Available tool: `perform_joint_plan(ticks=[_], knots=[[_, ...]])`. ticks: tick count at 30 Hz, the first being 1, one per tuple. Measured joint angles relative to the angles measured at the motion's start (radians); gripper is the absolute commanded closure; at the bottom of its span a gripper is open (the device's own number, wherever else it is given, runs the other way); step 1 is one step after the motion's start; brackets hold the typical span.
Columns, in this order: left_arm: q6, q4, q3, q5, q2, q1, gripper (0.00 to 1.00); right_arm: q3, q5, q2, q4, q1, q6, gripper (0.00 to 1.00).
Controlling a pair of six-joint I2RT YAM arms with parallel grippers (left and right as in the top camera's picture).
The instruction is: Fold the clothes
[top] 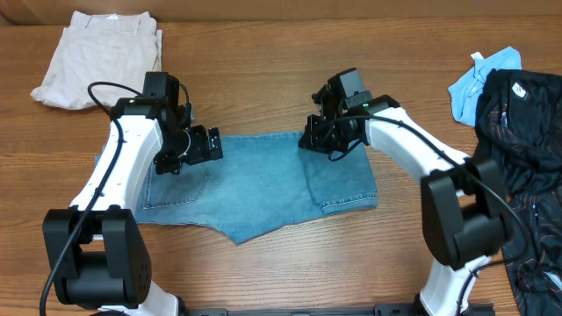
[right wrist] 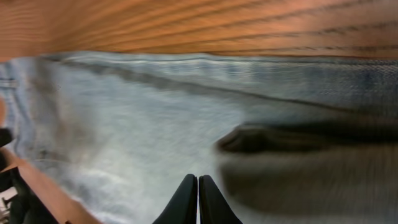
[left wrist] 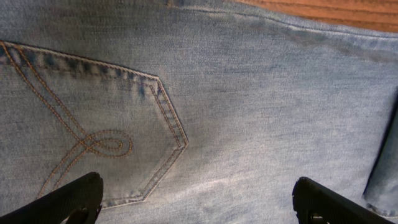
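While the left gripper (left wrist: 198,204) hangs with jaws wide apart over the jeans (top: 263,189), mostly cut off by the frame's lower edge, the right gripper (right wrist: 198,198) is pressed together, nothing visibly pinched. Beside it a dark shape (right wrist: 298,140) is too blurred to identify. The jeans lie on the table (top: 263,70), between both arms.

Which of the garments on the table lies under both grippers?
The light-blue jeans in the middle; the beige trousers and the black garments lie off to the sides.
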Motion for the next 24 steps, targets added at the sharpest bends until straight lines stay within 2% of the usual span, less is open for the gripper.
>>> perform_joint_plan(ticks=[6, 10, 17, 24], knots=[[0.000, -0.006, 0.000, 0.000, 0.000, 0.000, 0.00, -0.005, -0.011, 0.072, 0.030, -0.060, -0.031, 0.96], [0.000, -0.009, 0.000, 0.000, 0.000, 0.000, 0.00, 0.002, -0.013, 0.072, -0.013, -0.112, -0.063, 0.96], [0.000, -0.005, 0.000, 0.000, 0.000, 0.000, 0.00, 0.131, -0.019, 0.046, -0.249, -0.222, -0.158, 0.82], [0.000, -0.004, 0.000, 0.000, 0.000, 0.000, 0.00, 0.219, -0.043, -0.053, -0.478, -0.291, -0.214, 0.90]])
